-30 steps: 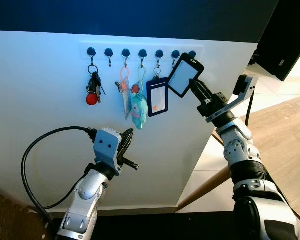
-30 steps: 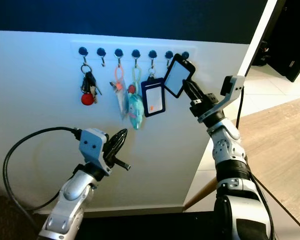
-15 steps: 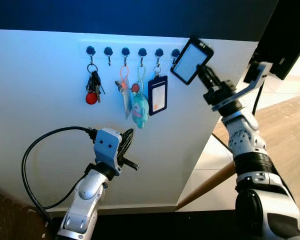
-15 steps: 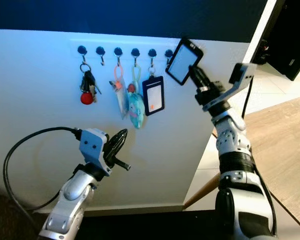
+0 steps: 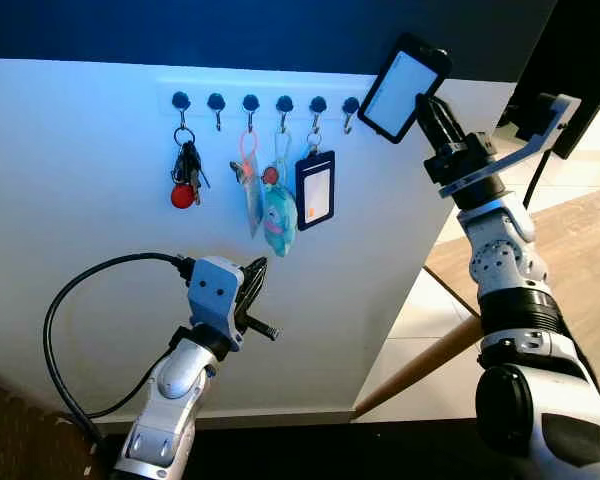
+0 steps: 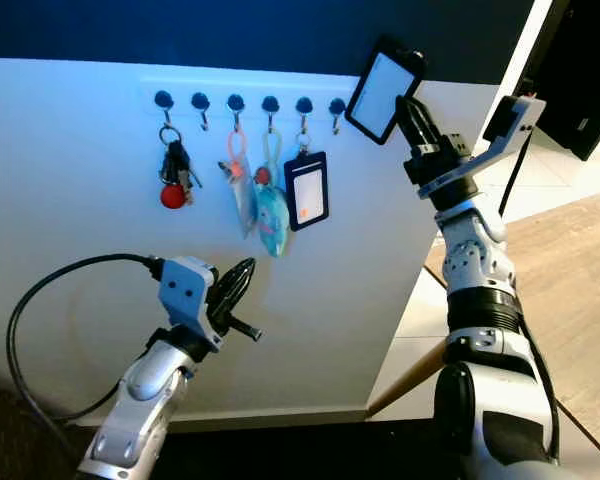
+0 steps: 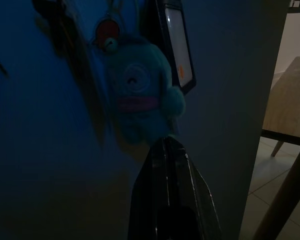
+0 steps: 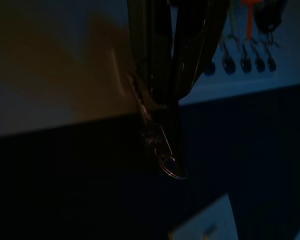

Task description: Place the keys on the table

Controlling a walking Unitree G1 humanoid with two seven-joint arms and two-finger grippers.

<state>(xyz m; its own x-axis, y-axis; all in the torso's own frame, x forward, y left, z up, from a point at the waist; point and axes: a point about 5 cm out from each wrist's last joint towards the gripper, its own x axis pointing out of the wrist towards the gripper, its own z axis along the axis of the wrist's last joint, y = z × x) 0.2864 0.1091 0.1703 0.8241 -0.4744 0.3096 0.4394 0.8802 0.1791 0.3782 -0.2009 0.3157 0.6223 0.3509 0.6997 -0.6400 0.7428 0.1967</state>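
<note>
Right end effector is clamped on a black-framed badge holder, raised clear of the hook rail up by the wall's top edge; in the right wrist view the holder's metal clip dangles past the fingers. Left end effector is low, well below the rail, fingers pressed together on nothing, pointed at the blue plush charm.

Keys hang on the leftmost occupied hook, with a red round fob (not what's in the grip, so the held item looks like the wrong one for the task).

Handling guess: keys are light, rigid metal, loose and jangly on a ring; will swing. Best hold is probably the bunch just under the ring, then lift off the hook.

Wooden surface sits off to the right past the white wall's corner, tiled floor beneath.
</note>
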